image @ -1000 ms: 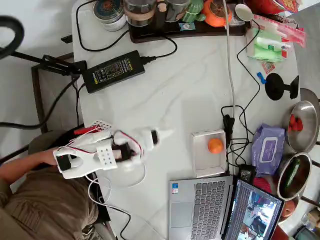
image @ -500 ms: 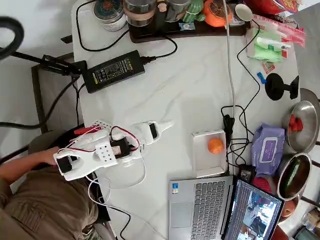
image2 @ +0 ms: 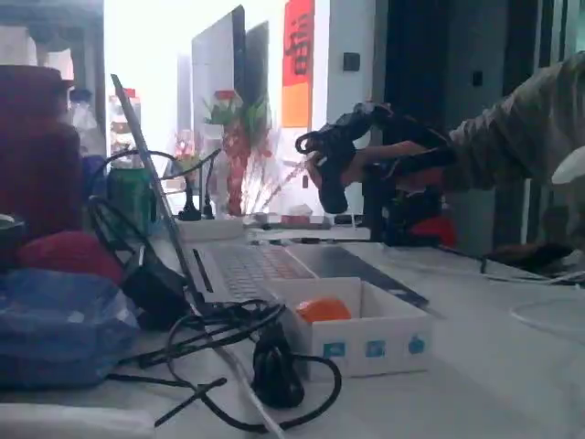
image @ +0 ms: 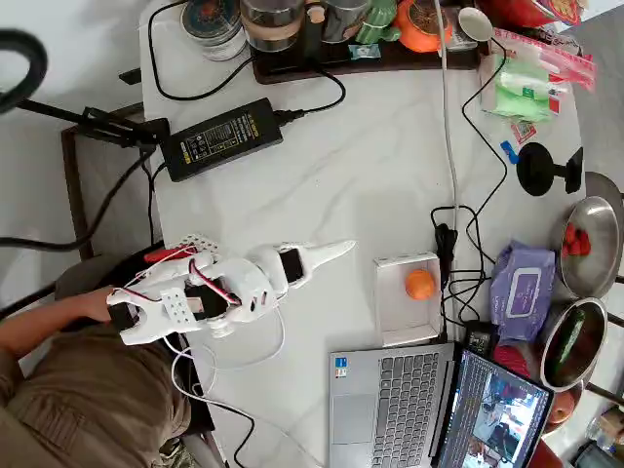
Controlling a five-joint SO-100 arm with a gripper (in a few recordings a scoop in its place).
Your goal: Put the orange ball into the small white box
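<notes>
Cluttered white surface (image: 370,166): a black power brick (image: 222,138) lies at its upper left in the overhead view, a silver laptop (image: 390,405) sits at the bottom edge, and a purple wipes pack (image: 522,291) lies right of the small white box (image: 395,317). The orange ball (image: 420,284) already rests inside that box, in its upper half, and the fixed view shows it sitting below the rim (image2: 322,310). The white arm lies well to the left of the box, with its fingers (image: 327,255) pointing toward it, spread open and holding nothing.

Judging by this layout, the placing is done and the step in hand is the retreat. To do it well, keep the arm low and slow, and stay clear of the box and of the black cables (image: 458,244) beside it, so nothing nudges the box or rolls the ball out.
</notes>
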